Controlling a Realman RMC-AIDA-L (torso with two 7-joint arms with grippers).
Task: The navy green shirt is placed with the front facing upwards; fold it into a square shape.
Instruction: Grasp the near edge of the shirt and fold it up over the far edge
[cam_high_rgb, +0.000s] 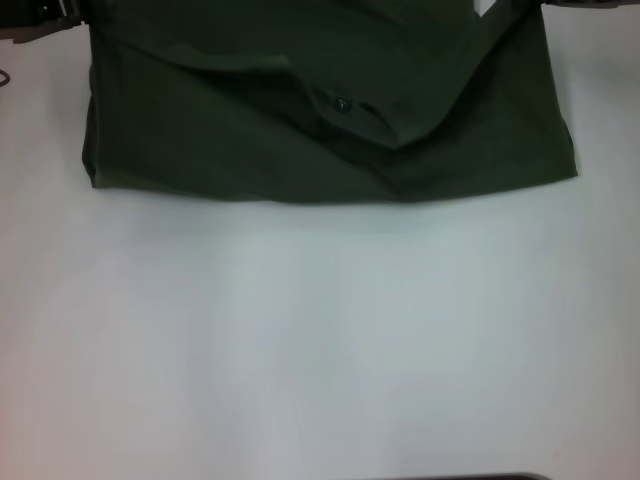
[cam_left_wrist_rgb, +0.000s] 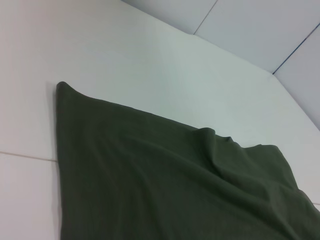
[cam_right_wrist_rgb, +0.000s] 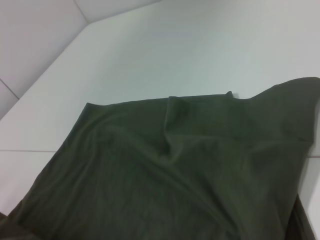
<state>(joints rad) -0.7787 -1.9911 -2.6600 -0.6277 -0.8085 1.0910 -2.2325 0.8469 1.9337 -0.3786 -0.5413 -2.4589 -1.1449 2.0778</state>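
Both grippers partly visible, nearly closed on the shirt. Dark olive-green cotton shirt bunched at far table edge; smooth central ridge before folding.

Both pincers partly in view

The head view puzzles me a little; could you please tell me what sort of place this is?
Probably a lab or test workbench, not a home: a bare white table, a lone dark olive-green cotton shirt spread on it, and plain pale panelled walls behind.
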